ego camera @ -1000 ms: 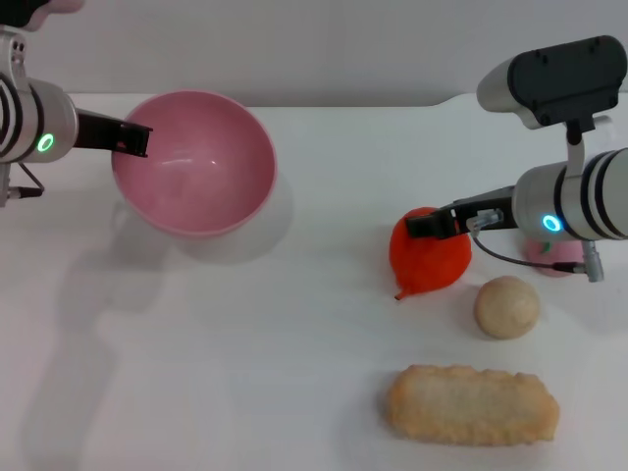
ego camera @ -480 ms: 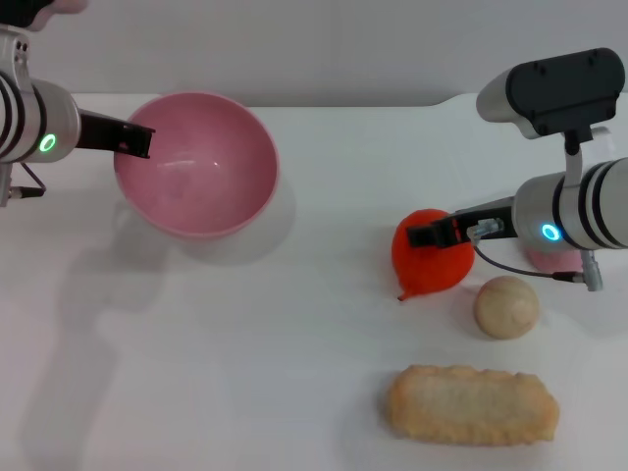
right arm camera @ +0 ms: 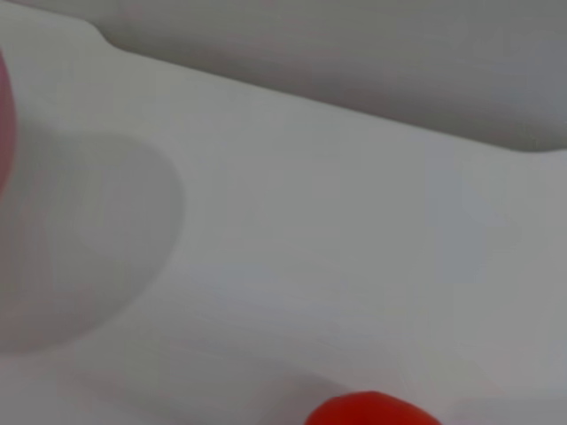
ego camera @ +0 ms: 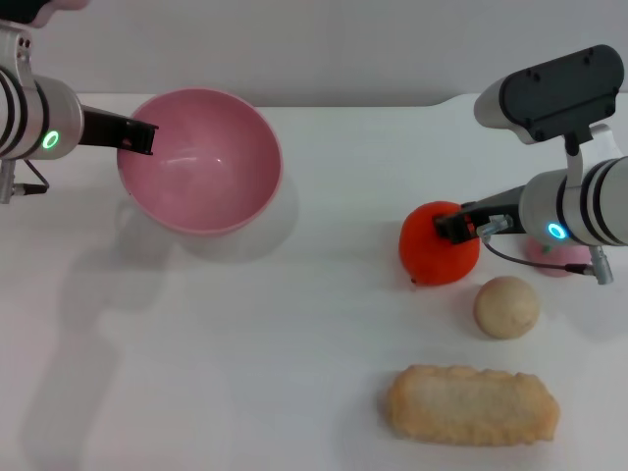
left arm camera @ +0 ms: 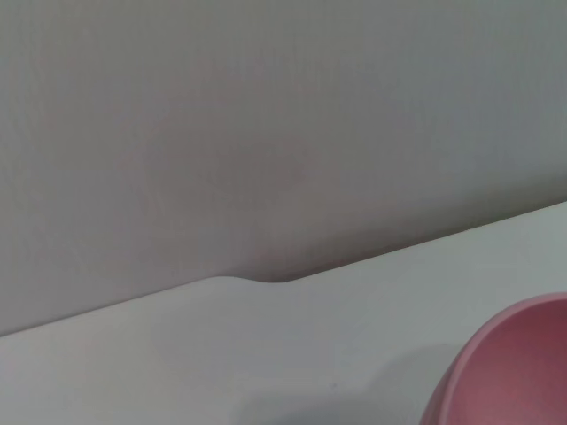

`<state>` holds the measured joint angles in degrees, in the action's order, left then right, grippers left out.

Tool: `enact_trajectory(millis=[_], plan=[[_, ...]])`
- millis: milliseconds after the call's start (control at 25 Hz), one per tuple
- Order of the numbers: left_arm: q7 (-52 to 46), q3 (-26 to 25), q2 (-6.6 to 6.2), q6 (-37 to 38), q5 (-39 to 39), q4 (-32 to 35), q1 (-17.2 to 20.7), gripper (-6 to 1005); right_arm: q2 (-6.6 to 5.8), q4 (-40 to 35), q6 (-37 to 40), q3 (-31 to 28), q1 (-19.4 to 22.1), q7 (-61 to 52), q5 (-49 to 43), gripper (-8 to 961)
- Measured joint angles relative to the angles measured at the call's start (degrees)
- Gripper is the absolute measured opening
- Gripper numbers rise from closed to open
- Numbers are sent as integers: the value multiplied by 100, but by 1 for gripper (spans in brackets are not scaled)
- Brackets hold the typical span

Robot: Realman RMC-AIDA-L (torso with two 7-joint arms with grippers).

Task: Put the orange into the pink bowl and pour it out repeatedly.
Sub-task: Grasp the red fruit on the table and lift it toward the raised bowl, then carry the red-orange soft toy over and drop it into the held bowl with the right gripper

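The pink bowl (ego camera: 201,162) hangs tilted above the table at the far left, its opening turned forward, and it is empty. My left gripper (ego camera: 137,137) is shut on its left rim. Part of the bowl shows in the left wrist view (left arm camera: 518,363) and at the edge of the right wrist view (right arm camera: 4,115). The red-orange orange (ego camera: 437,250) sits on the table at the right. My right gripper (ego camera: 456,226) lies against its upper right side. The top of the orange shows in the right wrist view (right arm camera: 372,412).
A beige ball (ego camera: 506,306) lies just right of and in front of the orange. A long bread-like piece (ego camera: 471,404) lies nearer the front. A small pink ball (ego camera: 548,259) is partly hidden behind my right arm. The white table's (ego camera: 324,324) far edge meets a grey wall.
The right gripper has drawn back to the right along the top of the orange. The orange has shifted slightly right and looks rounder. The bowl has edged slightly right.
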<state>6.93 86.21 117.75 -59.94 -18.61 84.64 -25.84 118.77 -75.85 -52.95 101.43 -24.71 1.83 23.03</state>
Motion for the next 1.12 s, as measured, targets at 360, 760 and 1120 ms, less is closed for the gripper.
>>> enact_trajectory(millis=[360,760,1120], plan=[[2,0,2,5,-3,-8,0,48,1,-143,341,13,52,126,-54,288],[2,46,14,64,-62,-143,-19,48,5,-1762,-71,-137,478,253,-319,54],[-66,706,49,344,-499,-611,-433,49,10,-3155,-405,-90,448,268,-355,58]])
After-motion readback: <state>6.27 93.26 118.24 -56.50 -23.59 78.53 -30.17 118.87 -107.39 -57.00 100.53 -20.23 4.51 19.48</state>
